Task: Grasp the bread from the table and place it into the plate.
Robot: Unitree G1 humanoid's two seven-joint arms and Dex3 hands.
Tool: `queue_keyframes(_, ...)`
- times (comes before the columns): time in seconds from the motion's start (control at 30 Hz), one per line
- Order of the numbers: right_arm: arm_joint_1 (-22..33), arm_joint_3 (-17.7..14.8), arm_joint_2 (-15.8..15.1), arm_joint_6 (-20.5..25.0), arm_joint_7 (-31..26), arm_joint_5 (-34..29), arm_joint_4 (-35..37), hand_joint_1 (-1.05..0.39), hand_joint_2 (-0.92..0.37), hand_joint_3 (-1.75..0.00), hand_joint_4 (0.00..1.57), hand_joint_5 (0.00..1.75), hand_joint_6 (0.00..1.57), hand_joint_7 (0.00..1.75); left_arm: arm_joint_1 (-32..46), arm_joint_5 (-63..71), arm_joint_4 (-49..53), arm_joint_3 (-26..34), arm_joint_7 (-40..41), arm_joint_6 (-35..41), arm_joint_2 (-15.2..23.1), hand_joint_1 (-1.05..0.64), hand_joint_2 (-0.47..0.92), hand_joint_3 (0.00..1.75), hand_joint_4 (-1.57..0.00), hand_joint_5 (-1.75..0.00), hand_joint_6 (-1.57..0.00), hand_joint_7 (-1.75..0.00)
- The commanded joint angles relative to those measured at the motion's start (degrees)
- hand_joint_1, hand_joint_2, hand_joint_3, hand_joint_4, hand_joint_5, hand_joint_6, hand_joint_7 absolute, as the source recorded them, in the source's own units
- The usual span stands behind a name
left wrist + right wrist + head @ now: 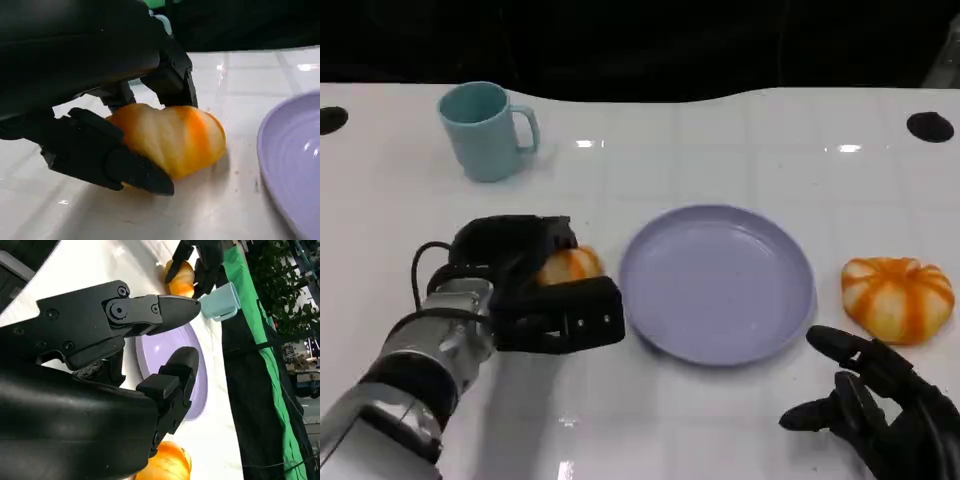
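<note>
Bread point(570, 266) sits on the counter point(720, 150) just beside the near-left rim of the plate point(717, 283), clasped by the left hand point(535, 290). The left wrist view shows the roll point(172, 140) resting on the white surface, with black fingers point(107, 157) pressed against its near side and others arched over its far side — the hold is closed around it, and the bread is not inside the plate.

The plate (lavender, round, shallow) lies flat on the counter with nothing in it. A second orange-and-white striped bun point(898, 297) rests on the counter to the right of the plate, a little apart from its rim. A pale teal mug point(485, 130) stands upright well beyond the plate, toward the far left, handle pointing toward the plate's side.

The right hand point(880, 400) hovers near the right front of the plate, just in front of the second bun — fingers spread, holding nothing. In the right wrist view its fingers point(150, 310) stand apart above the plate point(197, 375).
</note>
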Motion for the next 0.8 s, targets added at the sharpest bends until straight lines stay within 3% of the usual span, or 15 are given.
queue_keyframes(0.03, 0.47, -0.53, -0.80, -0.44, -0.05, 0.30, -0.28, -0.77, -0.92, -0.32, 0.82, 1.00, 0.87, 0.58, 1.44, -2.85, 0.36, 2.20, 3.23, -2.61, 0.60, -0.18, 0.89, 0.46, -0.78, -1.74, -0.55, -1.74)
queue_keyframes(0.13, 0.30, -0.60, -0.87, -0.38, -0.08, 0.26, -0.12, -0.77, -0.92, -0.32, 0.82, 1.01, 0.86, 0.58, 1.71, -5.35, -1.33, 4.37, 3.97, -5.28, 0.98, -0.18, 0.70, 0.87, -0.81, -1.75, -0.59, -1.75)
queue_keyframes(0.17, 0.31, -0.59, -0.88, -0.18, -0.17, 0.25, -0.22, -0.77, -0.92, -0.32, 0.82, 1.01, 0.87, 0.58, 1.72, -5.77, -1.50, 4.67, 3.93, -5.52, 0.97, -0.17, 0.67, 0.91, -0.81, -1.75, -0.59, -1.75)
queue_keyframes(0.43, 0.06, -0.63, -1.04, -0.16, -0.12, 0.04, 0.03, -0.77, -0.92, -0.32, 0.82, 1.02, 0.87, 0.59, 1.41, -10.85, -10.16, 9.70, 2.91, -6.45, -0.53, -0.17, 0.56, 1.14, -0.87, -1.75, -0.67, -1.75)
queue_keyframes(0.8, -0.57, -0.71, -0.96, -0.11, -0.08, 0.23, 0.57, -0.77, -0.92, -0.32, 0.82, 1.04, 0.86, 0.61, -0.92, -7.77, -17.30, 5.75, 1.92, -12.61, -2.11, -0.10, 0.42, 1.30, -0.89, -1.75, -0.69, -1.75)
